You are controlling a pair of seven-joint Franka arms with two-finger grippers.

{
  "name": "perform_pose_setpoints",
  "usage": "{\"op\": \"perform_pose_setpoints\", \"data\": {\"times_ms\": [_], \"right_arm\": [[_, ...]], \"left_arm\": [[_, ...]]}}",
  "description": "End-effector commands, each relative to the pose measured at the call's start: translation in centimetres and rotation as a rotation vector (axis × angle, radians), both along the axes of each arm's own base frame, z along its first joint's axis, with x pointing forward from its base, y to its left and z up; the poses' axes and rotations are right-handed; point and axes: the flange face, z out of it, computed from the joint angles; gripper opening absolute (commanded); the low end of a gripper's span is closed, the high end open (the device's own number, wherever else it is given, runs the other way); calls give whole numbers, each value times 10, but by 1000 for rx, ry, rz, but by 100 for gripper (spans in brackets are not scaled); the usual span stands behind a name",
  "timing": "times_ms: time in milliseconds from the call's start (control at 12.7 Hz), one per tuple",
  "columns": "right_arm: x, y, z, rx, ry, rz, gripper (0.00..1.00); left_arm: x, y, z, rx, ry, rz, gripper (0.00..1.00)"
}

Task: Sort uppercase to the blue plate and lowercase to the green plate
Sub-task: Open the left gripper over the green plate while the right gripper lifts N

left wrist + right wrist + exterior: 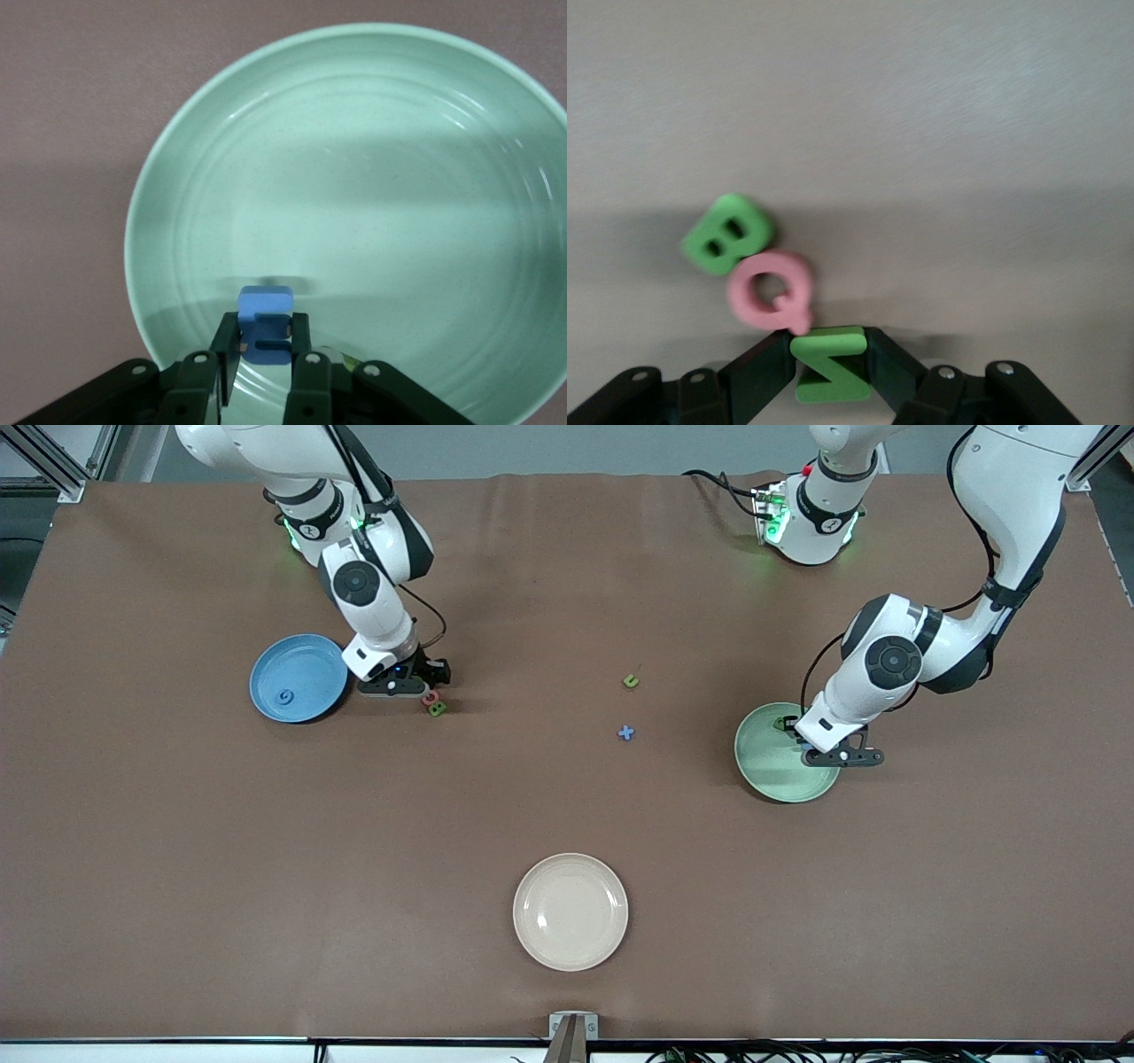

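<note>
- Tabletop [567,806] of brown carries three plates: the blue plate [299,677] toward the right arm's end, the green plate [775,766] toward the left arm's end, and a cream plate [570,911] nearer to the front camera, between the two.
- Left hand [266,341] hangs over the green plate, fingers clamped on a blue m [265,324]; a green letter [780,724] lies in the plate at its rim, its shape too small to tell.
- Right hand [829,365] is down at the tabletop just beside the blue plate, fingers closed on the green N [830,363].
- Pink Q [771,290] lies touching the N, and the green B [729,233] touches the Q.
- Blue G [285,697] lies in the blue plate.
- Green u [631,681] and blue x [625,732] lie on the bare tabletop between the blue and green plates, the x nearer to the front camera.
</note>
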Motion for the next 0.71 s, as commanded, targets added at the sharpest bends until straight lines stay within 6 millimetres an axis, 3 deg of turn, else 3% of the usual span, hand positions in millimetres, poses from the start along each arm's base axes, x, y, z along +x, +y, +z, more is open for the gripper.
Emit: {"op": "perform_pose_setpoints", "data": {"times_ms": [0,79,236,393,550,629], "right_arm": [[30,-74,47,32,61,54,0],[39,-104,59,46,95,85,0],[51,-167,81,86,135,142,0],[53,-213,79,100,130,185,0],[49,-241,73,105,121,180,2],[44,-242,60,100,128,180,2]], "left_arm": [[1,-2,3,-1,-18,-24,39],[2,-2,4,3,-19,-26,55],[5,-5,13,12,-35,-28,64],[5,-23,28,22,-50,-52,66],[8,-49,44,25,-42,-71,70],[10,-66,53,14,-37,-40,72]]}}
